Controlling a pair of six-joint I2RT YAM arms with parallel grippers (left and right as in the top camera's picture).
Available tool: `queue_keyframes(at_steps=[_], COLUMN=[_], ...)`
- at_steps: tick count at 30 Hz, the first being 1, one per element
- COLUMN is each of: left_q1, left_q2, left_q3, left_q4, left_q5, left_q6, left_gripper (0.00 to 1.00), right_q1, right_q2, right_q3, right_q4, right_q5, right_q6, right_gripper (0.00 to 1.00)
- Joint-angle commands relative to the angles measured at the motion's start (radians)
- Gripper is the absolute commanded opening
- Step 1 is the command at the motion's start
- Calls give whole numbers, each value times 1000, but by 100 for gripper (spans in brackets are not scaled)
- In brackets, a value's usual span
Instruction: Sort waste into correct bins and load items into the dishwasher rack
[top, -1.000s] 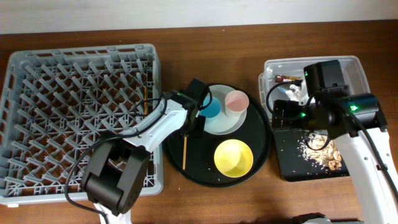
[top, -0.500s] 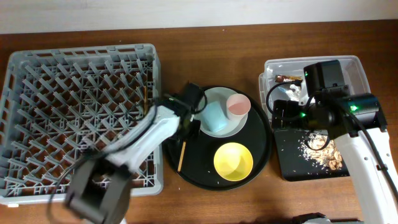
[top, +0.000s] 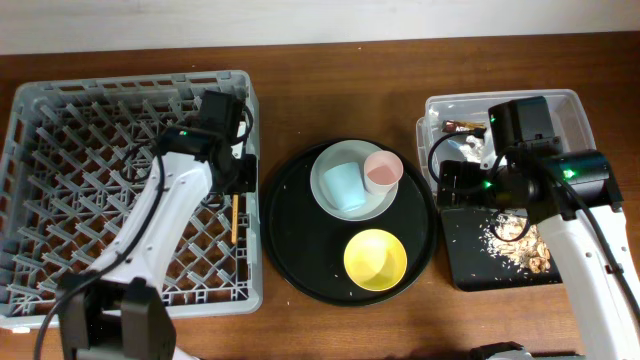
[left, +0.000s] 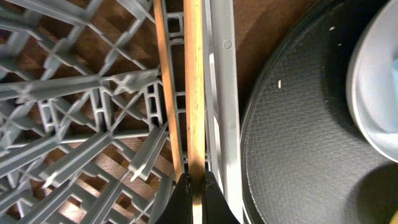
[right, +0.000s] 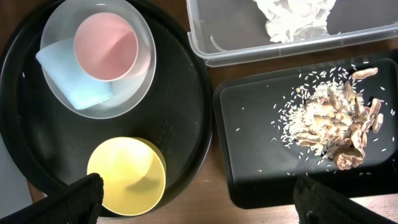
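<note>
My left gripper is shut on a wooden chopstick, held along the inside of the right wall of the grey dishwasher rack. A second chopstick lies in the rack beside it. The blue cup and pink cup sit on the pale plate. The yellow bowl is in front of them. My right gripper is open and empty above the gap between the round tray and the black bin tray.
The plate and bowl rest on a large round black tray. The clear tub holds the napkin and foil wrapper. Food scraps lie in the black bin tray.
My left gripper has carried the chopstick from the round black tray leftward to the rack's right side. The right arm has not moved.
</note>
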Motion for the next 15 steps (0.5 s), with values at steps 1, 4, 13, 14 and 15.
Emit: queue_keyframes(at_steps=[1,4,13,14,15], left_q1=[4,3,3,3,3], left_q2=[34,32,-417,-487,-527], left_q3=[0,1,26,26,26], left_q4=[6,8,-169,-220,-255], left_q5=[-11,-3,249,248,249], left_q6=[19,19,16,10,-11], left_gripper=[37,64,72,72,72], right_q1=[-3,-3,-3,-3,-3], right_q2=[-4,-4,-3,-3,-3], right_q3=[5,5,5,5,5], right_q4=[0,0,1,24,34], right_q5=[9,9,8,-67,-152], right_q6=[0,0,1,36,34], right_gripper=[99,99,99,99,99])
